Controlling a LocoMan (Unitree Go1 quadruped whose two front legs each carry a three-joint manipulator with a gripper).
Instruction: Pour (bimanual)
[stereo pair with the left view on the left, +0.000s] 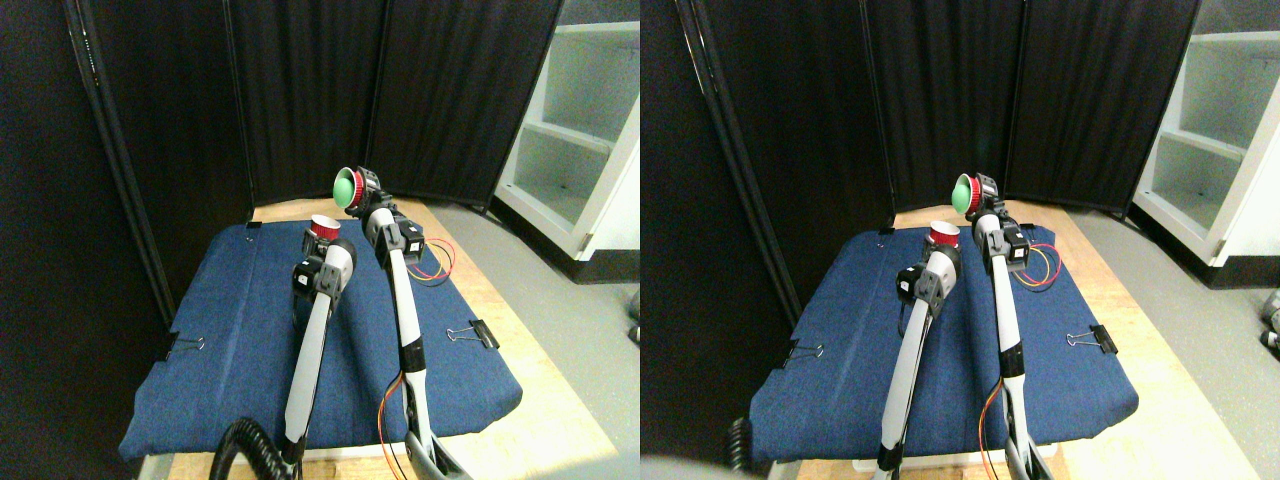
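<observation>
A red cup (323, 227) with a pale rim stands upright at the tip of my left manipulator, held by my left gripper (322, 240) above the blue cloth. My right gripper (362, 190) holds a green cup (346, 187) higher up and just right of the red cup. The green cup is tipped on its side with its mouth facing left, toward and above the red cup. The two cups are close but apart. The gripper fingers themselves are mostly hidden behind the cups and wrist housings.
A blue cloth (230, 330) covers the wooden table (520, 400), pinned by binder clips (478, 333) at its edges. Black curtains hang behind. A white shelf unit (580, 140) stands at the right. Loose wires (435, 262) lie by the right arm.
</observation>
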